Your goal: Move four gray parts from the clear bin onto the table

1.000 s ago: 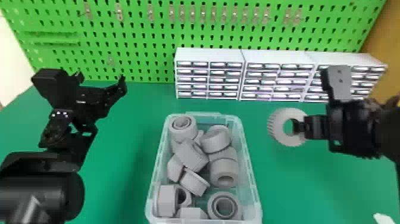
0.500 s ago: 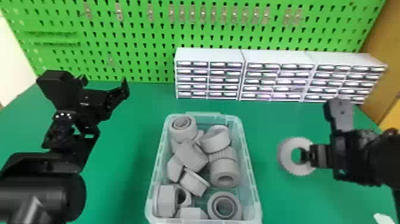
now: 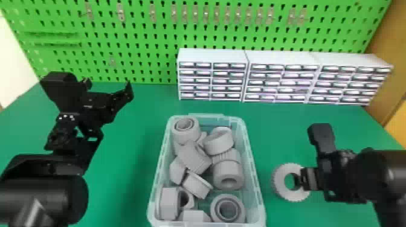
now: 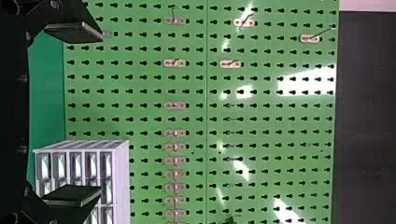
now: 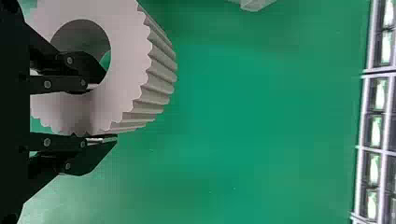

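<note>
Green was shown across the desk (image 3: 130, 148), and at its near middle the clear bin (image 3: 256, 184) was set, crowded with gray parts (image 3: 220, 170), some tilted against one another. Just beyond the bin's right side, a toothed gray ring (image 3: 278, 182) was held by the right pincer (image 3: 299, 181), its wall gripped with one finger put through the hole and the other against the toothed outside. Farther off on the left, the left pincer (image 3: 108, 86) was held wide apart, with nothing gripped. Behind, small drawer cabinets (image 3: 213, 55) were lined up at the desk's back, backed by a green pegboard (image 3: 145, 33).
</note>
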Tool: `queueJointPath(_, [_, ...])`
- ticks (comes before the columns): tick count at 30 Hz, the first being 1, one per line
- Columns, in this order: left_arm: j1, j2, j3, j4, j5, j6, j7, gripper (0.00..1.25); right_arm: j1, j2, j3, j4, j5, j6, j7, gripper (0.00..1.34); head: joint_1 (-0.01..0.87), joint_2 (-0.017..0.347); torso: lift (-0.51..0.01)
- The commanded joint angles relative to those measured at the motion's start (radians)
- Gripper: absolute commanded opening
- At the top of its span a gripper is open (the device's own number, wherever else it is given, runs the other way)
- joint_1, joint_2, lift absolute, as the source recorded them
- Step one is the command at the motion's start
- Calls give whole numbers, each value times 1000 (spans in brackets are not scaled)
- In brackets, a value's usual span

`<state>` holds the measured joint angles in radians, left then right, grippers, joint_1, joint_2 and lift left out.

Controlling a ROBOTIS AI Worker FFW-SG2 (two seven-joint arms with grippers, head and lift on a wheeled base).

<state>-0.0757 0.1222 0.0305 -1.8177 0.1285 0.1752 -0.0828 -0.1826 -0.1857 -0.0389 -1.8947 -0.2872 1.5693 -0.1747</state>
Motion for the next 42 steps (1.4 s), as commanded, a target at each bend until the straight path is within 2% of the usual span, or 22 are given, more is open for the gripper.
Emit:
queueJointPath(1, [-1,0,-1,0,0,7,0,1112,0,-3,10,25,5,3,0,91,678,34,-50])
queueJointPath(11, [-4,0,-1,2,2,13,-2,1112,2,-8,20,62,8,3,0,94,678,34,-50])
queueJointPath(24, [-7,0,-6,6,2,15,-3,1112,-9,-20,56,66,31,3,0,135,678,34,-50])
queueJointPath(28, [-7,0,-6,6,3,15,-3,1112,-9,-20,59,66,33,3,0,226,678,34,-50])
queueJointPath(32, [-7,0,-4,6,3,15,-3,1112,-8,-20,60,66,36,3,0,241,678,34,-50])
queueJointPath(34, [-7,0,-6,6,3,15,-3,1112,-8,-20,62,68,39,3,0,339,678,34,-50])
queueJointPath(37, [-7,0,-4,6,3,15,-3,1112,-11,-21,67,66,42,3,0,673,678,34,-50])
queueJointPath(38, [-7,0,-4,6,3,15,-5,1112,-11,-23,71,66,42,3,0,744,678,34,-50])
queueJointPath(40, [-7,0,-4,8,3,15,-3,1112,-15,-26,79,66,42,3,0,812,678,34,-50])
queueJointPath(42, [-7,0,-4,6,3,15,-3,1112,-17,-27,86,66,43,3,0,812,678,34,-50])
